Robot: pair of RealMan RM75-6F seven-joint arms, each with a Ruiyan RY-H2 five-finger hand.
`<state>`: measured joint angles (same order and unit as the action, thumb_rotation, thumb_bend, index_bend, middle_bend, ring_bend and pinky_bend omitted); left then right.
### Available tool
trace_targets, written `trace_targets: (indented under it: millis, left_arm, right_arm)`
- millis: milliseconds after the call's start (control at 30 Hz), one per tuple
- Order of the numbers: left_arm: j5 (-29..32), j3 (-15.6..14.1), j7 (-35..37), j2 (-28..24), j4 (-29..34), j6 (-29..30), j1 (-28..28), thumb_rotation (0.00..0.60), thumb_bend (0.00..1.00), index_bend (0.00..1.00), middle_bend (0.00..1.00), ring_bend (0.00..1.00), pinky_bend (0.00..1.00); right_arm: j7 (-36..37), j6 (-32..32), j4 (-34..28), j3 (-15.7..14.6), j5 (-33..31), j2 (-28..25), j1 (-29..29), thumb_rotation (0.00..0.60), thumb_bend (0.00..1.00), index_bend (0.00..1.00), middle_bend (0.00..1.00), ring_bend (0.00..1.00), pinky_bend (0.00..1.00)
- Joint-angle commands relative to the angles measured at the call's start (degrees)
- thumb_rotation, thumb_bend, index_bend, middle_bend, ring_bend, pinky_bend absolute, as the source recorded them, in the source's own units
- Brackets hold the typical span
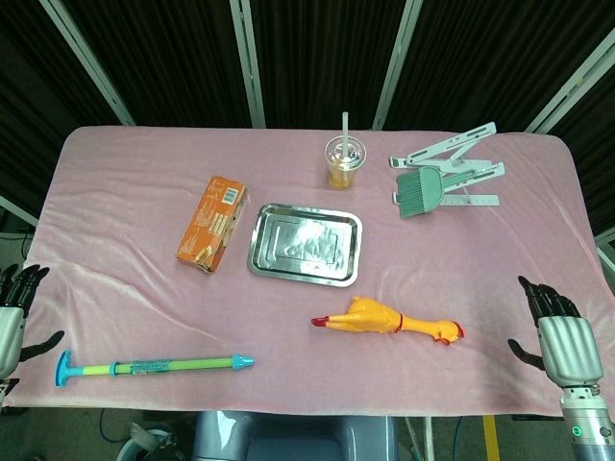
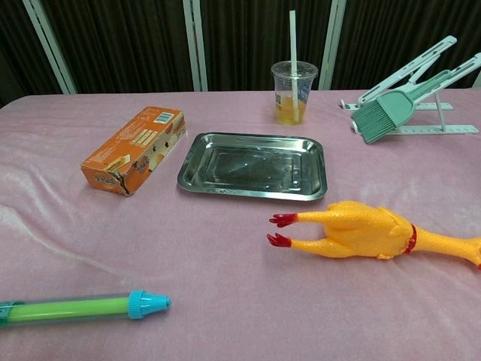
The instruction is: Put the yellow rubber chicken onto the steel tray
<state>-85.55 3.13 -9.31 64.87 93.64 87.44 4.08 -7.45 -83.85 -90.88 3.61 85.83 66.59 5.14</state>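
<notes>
Yellow rubber chicken [image 1: 386, 319] lying on desk [image 1: 115, 259] near steel tray [image 1: 262, 252]; left hand [image 1: 13, 312], right hand [image 1: 559, 341] both empty, fingers apart.

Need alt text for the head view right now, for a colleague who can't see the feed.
A yellow rubber chicken lies on the pink tablecloth, just in front of an empty steel tray, untouched. Both hands, left and right, sit open at the near table corners. An orange box, drink cup, brush and syringe toy lie around.

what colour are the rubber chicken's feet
Red, on the yellow rubber chicken; the feet show best in the chest view.
</notes>
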Motion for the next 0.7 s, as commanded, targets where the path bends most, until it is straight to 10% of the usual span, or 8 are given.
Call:
trace_targets:
  millis: [33,700]
  left_arm:
    - [-0.1,0.0,-0.4,-0.1,0.4,-0.2,0.2,0.6,0.02,0.12,0.11,0.03,0.0]
    - [-0.7,-0.3,-1.5,-0.6,2.1,0.4,0.0,0.6,0.02,0.12,0.11,0.03,0.0]
  right_arm:
    - [0.2,0.3,0.2,0.1,-0.1,0.0,0.2,0.6,0.21,0.05,0.19,0.16,0.24]
    - [3.0,-0.7,0.6,-0.4,1.3,-0.7,-0.1,0.6,0.21,0.05,0.19,0.16,0.24]
